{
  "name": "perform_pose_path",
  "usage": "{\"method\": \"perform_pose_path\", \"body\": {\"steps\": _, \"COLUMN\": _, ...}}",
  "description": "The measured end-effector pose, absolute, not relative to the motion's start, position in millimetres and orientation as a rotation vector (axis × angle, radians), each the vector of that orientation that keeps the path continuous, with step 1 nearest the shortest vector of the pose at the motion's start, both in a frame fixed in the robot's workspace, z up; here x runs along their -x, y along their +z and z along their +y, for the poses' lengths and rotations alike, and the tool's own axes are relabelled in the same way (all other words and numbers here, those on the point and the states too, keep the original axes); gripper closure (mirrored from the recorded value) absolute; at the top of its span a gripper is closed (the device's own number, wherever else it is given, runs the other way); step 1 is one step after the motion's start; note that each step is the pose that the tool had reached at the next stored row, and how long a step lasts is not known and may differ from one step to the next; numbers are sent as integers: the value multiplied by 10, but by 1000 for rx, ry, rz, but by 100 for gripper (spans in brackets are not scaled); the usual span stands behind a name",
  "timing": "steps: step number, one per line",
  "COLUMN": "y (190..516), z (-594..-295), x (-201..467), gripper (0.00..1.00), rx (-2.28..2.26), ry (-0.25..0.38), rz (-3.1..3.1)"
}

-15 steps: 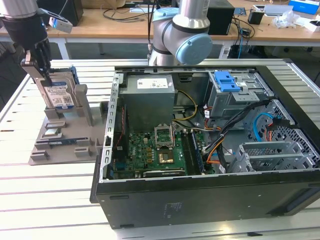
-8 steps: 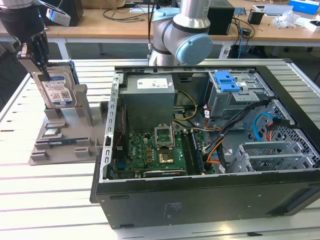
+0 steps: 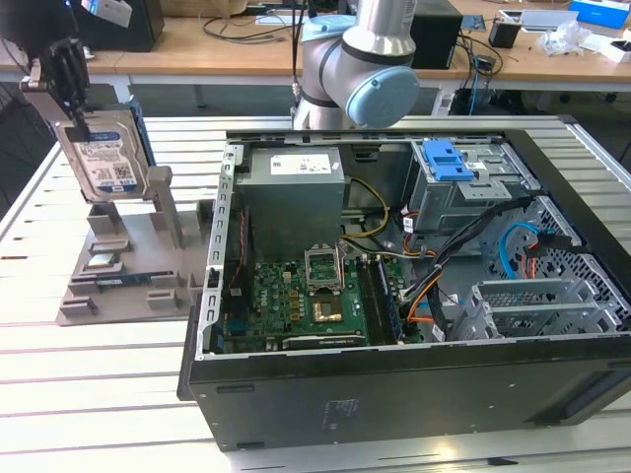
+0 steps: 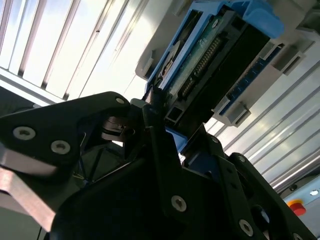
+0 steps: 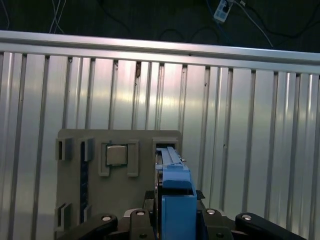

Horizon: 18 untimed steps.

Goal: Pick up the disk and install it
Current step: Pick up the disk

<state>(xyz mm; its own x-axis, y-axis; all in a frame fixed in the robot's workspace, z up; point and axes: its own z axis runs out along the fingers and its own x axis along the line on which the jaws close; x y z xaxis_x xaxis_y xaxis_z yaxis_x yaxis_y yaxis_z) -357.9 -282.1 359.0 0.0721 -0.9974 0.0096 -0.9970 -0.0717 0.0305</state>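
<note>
Blue-railed and silver, the disk (image 3: 104, 158) stands on edge at the exterior view's left, well apart from the open computer case (image 3: 394, 394). Its long axis runs nearly upright with a slight tilt, and its labelled face is turned toward that camera. The claw (image 3: 77, 116) is clamped on its upper end, a black finger on either face. Below it a grey stand (image 3: 118, 266) rests on the slatted metal desk (image 3: 99, 394). I cannot make out whether the disk's lower edge sits in the stand's slot or hangs just above it.

In the first wrist view the disk (image 5: 176, 200) is an edge-on blue strip, cut off at the frame edge along with the claw's fingers. A square chip (image 5: 116, 155) lies in the stand beside it. In the second wrist view the claw's dark body hides much of the disk (image 4: 200, 65), leaving its connector row visible.
</note>
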Motion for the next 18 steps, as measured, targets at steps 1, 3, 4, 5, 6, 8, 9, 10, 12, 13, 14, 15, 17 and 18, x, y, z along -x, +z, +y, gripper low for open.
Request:
{"method": "perform_pose_path", "body": {"steps": 1, "y": 3634, "z": -2821, "x": 3579, "gripper": 63, "rx": -2279, "ry": -21, "rz": -2120}}
{"method": "perform_pose_path", "body": {"steps": 3, "y": 3693, "z": -2821, "x": 3579, "gripper": 63, "rx": -2279, "ry": -21, "rz": -2120}}
{"method": "perform_pose_path", "body": {"steps": 4, "y": 3720, "z": -2821, "x": 3579, "gripper": 63, "rx": -2279, "ry": -21, "rz": -2120}}
{"method": "perform_pose_path", "body": {"steps": 5, "y": 3769, "z": -2821, "x": 3579, "gripper": 63, "rx": -2279, "ry": -21, "rz": -2120}}
{"method": "perform_pose_path", "body": {"steps": 6, "y": 3793, "z": -2821, "x": 3579, "gripper": 63, "rx": -2279, "ry": -21, "rz": -2120}}
{"method": "perform_pose_path", "body": {"steps": 8, "y": 3864, "z": -2821, "x": 3579, "gripper": 63, "rx": -2279, "ry": -21, "rz": -2120}}
{"method": "perform_pose_path", "body": {"steps": 9, "y": 3893, "z": -2821, "x": 3579, "gripper": 63, "rx": -2279, "ry": -21, "rz": -2120}}
{"method": "perform_pose_path", "body": {"steps": 10, "y": 3918, "z": -2821, "x": 3579, "gripper": 63, "rx": -2279, "ry": -21, "rz": -2120}}
{"method": "perform_pose_path", "body": {"steps": 12, "y": 3978, "z": -2821, "x": 3579, "gripper": 63, "rx": -2279, "ry": -21, "rz": -2120}}
{"method": "perform_pose_path", "body": {"steps": 13, "y": 4020, "z": -2821, "x": 3579, "gripper": 63, "rx": -2279, "ry": -21, "rz": -2120}}
{"method": "perform_pose_path", "body": {"steps": 14, "y": 4040, "z": -2821, "x": 3579, "gripper": 63, "rx": -2279, "ry": -21, "rz": -2120}}
{"method": "perform_pose_path", "body": {"steps": 15, "y": 4064, "z": -2821, "x": 3579, "gripper": 63, "rx": -2279, "ry": -21, "rz": -2120}}
{"method": "perform_pose_path", "body": {"steps": 17, "y": 4151, "z": -2821, "x": 3579, "gripper": 63, "rx": -2279, "ry": -21, "rz": -2120}}
{"method": "perform_pose_path", "body": {"steps": 18, "y": 4174, "z": -2821, "x": 3579, "gripper": 63, "rx": -2279, "ry": -21, "rz": -2120}}
